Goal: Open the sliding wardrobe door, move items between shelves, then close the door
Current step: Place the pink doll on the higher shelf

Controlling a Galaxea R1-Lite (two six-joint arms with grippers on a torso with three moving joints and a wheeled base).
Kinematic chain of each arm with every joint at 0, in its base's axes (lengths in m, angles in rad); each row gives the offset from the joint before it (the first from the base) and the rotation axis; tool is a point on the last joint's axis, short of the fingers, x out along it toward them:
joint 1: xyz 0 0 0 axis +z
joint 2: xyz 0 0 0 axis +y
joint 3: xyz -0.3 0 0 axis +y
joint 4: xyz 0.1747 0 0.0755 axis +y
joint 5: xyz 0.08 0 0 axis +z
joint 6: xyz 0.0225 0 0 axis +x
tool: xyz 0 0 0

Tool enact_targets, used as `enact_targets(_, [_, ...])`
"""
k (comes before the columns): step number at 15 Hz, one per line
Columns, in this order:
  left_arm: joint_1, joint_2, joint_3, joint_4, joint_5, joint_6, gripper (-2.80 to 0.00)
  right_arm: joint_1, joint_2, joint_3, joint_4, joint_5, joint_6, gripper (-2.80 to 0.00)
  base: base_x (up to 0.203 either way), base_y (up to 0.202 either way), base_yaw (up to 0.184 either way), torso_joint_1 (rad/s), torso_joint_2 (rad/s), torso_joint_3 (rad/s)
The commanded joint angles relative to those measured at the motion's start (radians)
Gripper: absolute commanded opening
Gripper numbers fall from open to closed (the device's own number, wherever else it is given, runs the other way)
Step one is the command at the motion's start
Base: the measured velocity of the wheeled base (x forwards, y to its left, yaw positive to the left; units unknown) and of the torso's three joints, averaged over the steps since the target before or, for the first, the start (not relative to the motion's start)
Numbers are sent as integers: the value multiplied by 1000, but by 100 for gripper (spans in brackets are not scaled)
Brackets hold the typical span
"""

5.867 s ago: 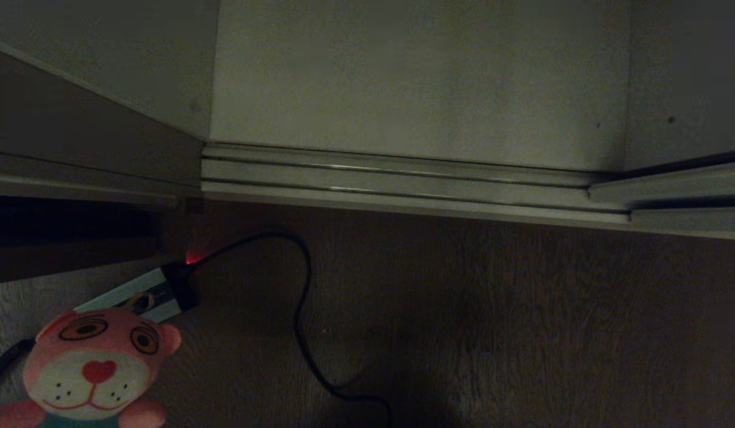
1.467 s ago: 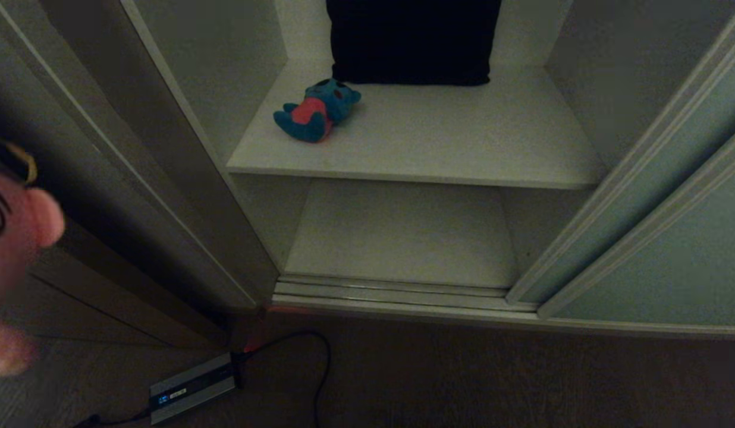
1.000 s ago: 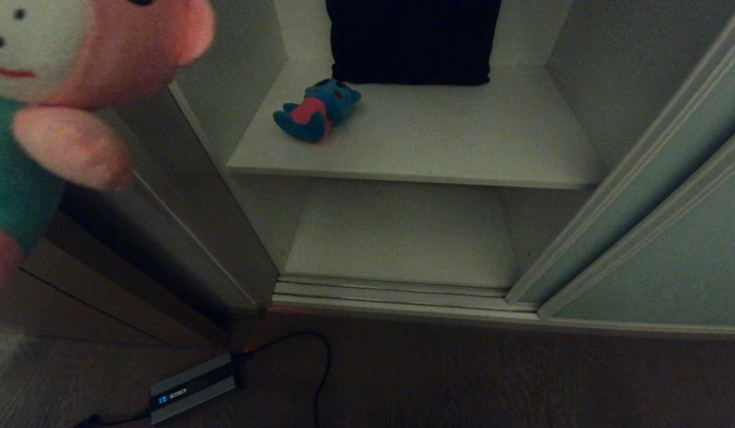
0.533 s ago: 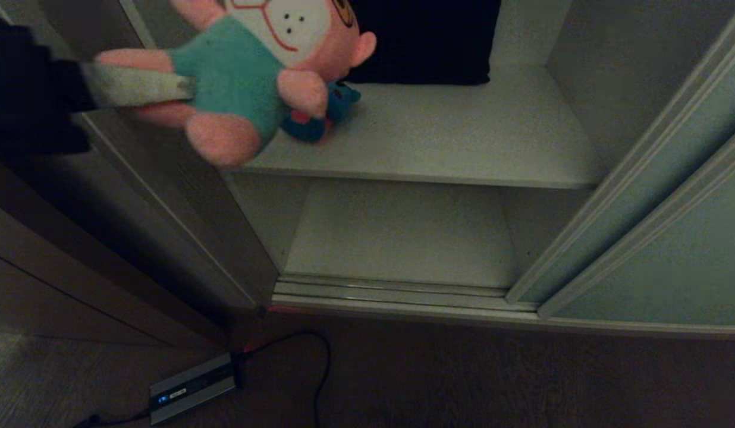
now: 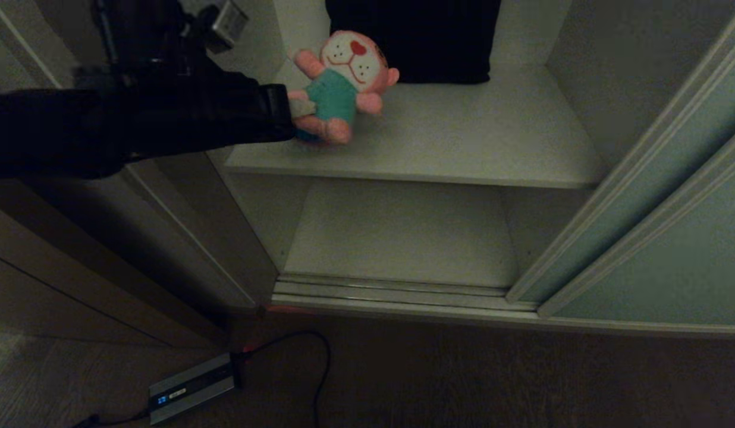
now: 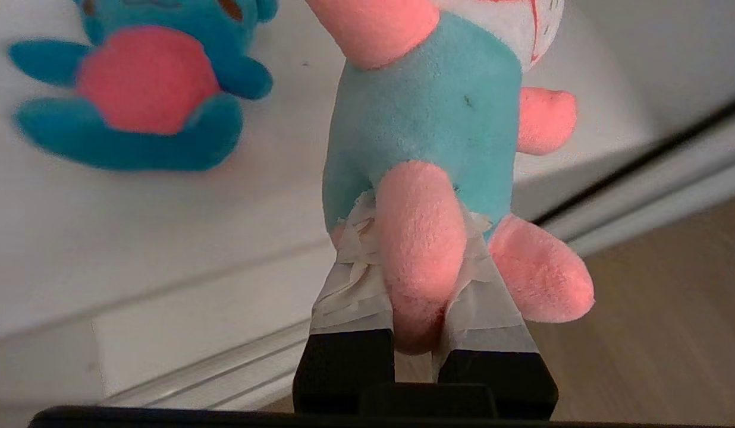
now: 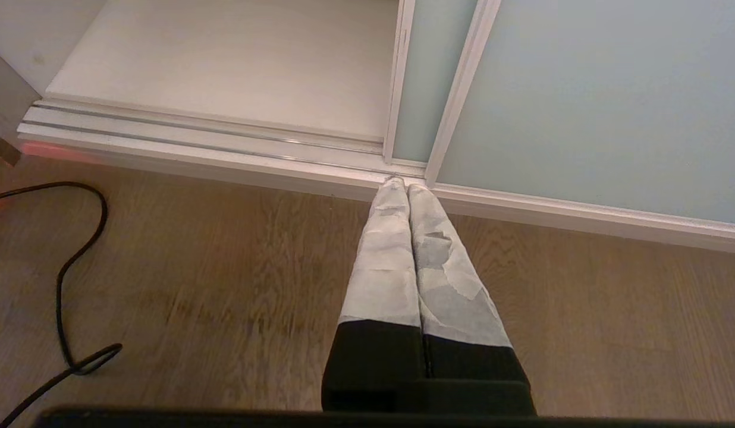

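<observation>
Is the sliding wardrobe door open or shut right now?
Open. The sliding wardrobe door sits off to the right, leaving both shelves exposed, with the floor track bare in front.

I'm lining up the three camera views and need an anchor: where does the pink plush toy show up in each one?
Head view: the pink plush toy hangs over the upper shelf, upper centre-left, at the tip of the left hand.
Left wrist view: it fills the centre, one leg clamped between the fingers.
Right wrist view: not in it.
Shared landmark: the ribbed floor track.
</observation>
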Motion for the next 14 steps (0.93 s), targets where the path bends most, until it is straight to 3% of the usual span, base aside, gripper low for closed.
enact_targets(1, [-23, 166, -76, -14, 9, -18, -280, 0, -1, 3, 0, 0, 0, -280, 0, 0, 0, 0, 0, 0])
enact_targets(7, [-58, 370, -301, -18, 36, -46, -280, 0, 0, 3, -1, 0, 0, -280, 0, 0, 0, 0, 0, 0])
enact_targets(14, [-49, 427, -315, -162, 52, -36, -280, 0, 0, 3, 0, 0, 0, -280, 0, 0, 0, 0, 0, 0])
